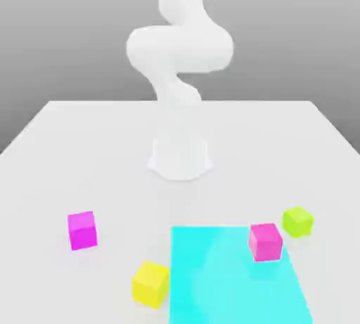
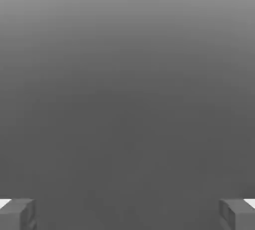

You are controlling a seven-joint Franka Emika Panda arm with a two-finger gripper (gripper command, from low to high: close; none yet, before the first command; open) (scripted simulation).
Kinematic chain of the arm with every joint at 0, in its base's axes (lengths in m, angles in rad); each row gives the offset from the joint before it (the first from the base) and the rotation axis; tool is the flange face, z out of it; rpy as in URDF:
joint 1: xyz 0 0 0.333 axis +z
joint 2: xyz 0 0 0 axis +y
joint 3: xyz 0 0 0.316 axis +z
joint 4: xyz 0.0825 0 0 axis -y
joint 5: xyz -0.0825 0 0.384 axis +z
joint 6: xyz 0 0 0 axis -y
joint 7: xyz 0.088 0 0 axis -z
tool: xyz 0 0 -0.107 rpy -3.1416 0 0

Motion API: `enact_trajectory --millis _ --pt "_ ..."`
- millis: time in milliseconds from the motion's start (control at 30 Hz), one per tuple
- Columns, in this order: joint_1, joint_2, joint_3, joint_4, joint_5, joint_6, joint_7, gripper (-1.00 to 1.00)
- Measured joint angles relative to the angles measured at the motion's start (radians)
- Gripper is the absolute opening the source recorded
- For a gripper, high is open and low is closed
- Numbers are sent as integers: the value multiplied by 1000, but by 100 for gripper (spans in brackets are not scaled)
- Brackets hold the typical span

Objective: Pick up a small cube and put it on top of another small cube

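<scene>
White tabletop [image 1: 84, 147] stretches across the exterior view, with the white arm [image 1: 179, 48] rising from its round base [image 1: 180, 159] near the far middle and curling upward out of the top of the picture. Four small cubes sit on the near part of the surface. The lime-green cube [image 1: 298, 221] rests on the bare tabletop toward the exterior view's right, just beside the far right corner of a cyan patch [image 1: 232, 280] that lies flat on the surface. A lighter pink cube [image 1: 266, 242] stands on that same far right corner of the patch, close to the lime-green cube but not touching it. The vivid magenta cube [image 1: 82, 230] sits well apart from both, toward the exterior view's left, on bare tabletop. A yellow cube [image 1: 150, 283] lies nearest the camera, just off the left edge of the cyan patch, turned a little so one corner faces forward. All four cubes rest flat, none stacked on another.

Grey, even background takes up most of the hand view. Two grey fingertips [image 2: 17, 214] show at opposite lower corners of the picture, each with a pale upper edge. The gripper [image 2: 127, 216] has its jaws spread wide, with nothing between them.
</scene>
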Motion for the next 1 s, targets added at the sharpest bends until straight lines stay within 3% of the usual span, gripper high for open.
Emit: enact_trajectory --millis 467,767,1000 --pt "370 448 38 -279 -11 303 -614 0" --pt "550 732 134 -456 -13 494 -1008 0" --pt "626 981 48 -434 -112 689 -981 0"
